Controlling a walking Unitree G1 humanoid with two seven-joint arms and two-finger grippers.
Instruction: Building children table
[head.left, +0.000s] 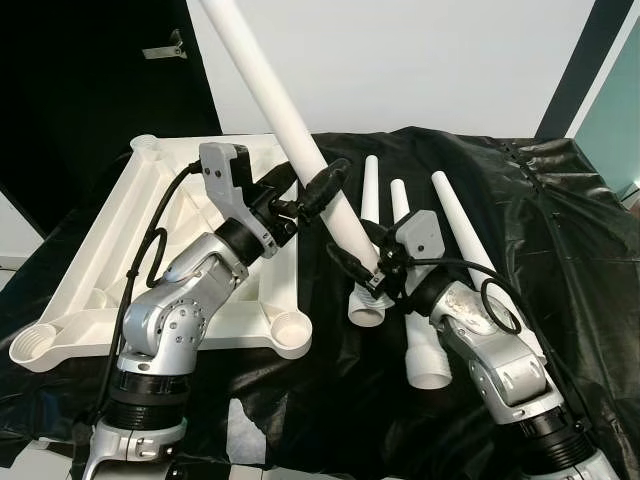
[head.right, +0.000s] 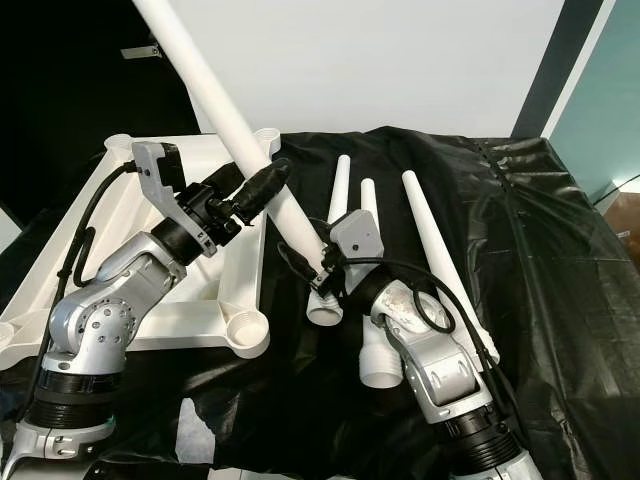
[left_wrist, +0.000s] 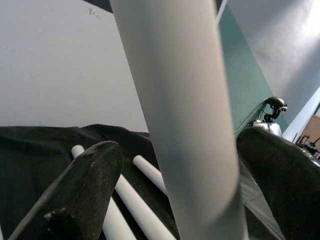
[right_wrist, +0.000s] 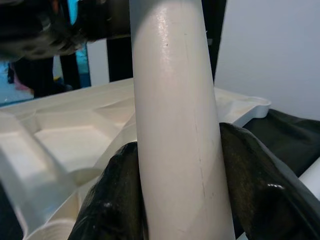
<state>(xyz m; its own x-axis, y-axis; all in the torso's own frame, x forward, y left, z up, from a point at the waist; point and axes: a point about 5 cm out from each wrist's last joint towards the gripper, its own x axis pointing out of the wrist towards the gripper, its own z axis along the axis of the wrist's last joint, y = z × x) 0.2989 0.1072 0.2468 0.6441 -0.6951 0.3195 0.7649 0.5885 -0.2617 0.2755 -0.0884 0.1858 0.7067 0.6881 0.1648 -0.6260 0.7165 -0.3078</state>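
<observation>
Item: one white table leg (head.left: 300, 140), long and tapered, held aloft over the middle of the desk (head.left: 560, 250), which is draped in black sheeting. Long axis: steeply tilted, the thick threaded end low near the desk's middle, the thin end rising up and toward the far left corner, out past the top of the head views. Holders: the right end effector (head.left: 372, 272) has its two black fingers pressed onto the leg at its lower end, pads (right_wrist: 117, 195) touching both sides in the right wrist view; the left end effector (head.left: 322, 187) stands about the shaft higher up, fingers (left_wrist: 85, 185) set a little apart from the leg on either side, not clearly bearing on it. Receiving part: the white table top (head.left: 110, 260), lying upside down on the left half of the desk, a round socket (head.left: 288, 328) at its near right corner. Governing relation: the leg's threaded end lies just right of and above that socket, nearer the right end effector; by my judgement the leg needs swinging upright and shifting left before it can seat. Also present: three further white legs (head.left: 450, 225) lying side by side on the sheeting, thick ends toward the near edge, right of the held leg.
</observation>
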